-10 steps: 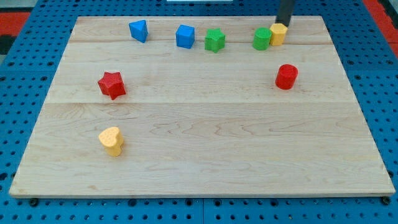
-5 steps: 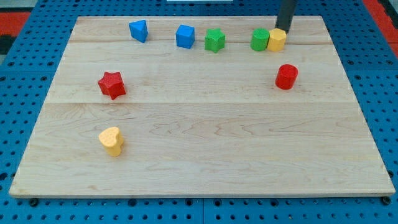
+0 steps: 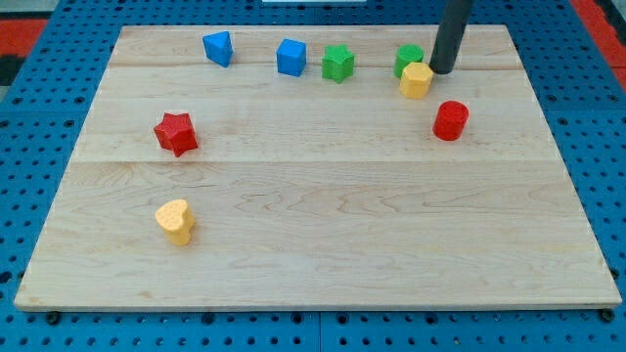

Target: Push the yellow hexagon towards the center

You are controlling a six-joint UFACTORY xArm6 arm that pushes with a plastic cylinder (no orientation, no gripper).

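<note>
From where I steer, the bare wooden board point(image 3: 323, 215) lies open from the yellow hexagon block point(image 3: 416, 80) toward the middle, with a green block point(image 3: 409, 57) touching its upper edge, my tip point(image 3: 442, 70) just beside its right and a red cylinder block point(image 3: 450, 120) near its lower right.

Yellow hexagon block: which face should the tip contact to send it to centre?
Its upper-right face. The yellow hexagon block sits up and to the view's right of the wooden board centre, and my tip already stands on that side, beside it. Push down-left, clear of the green block.
</note>
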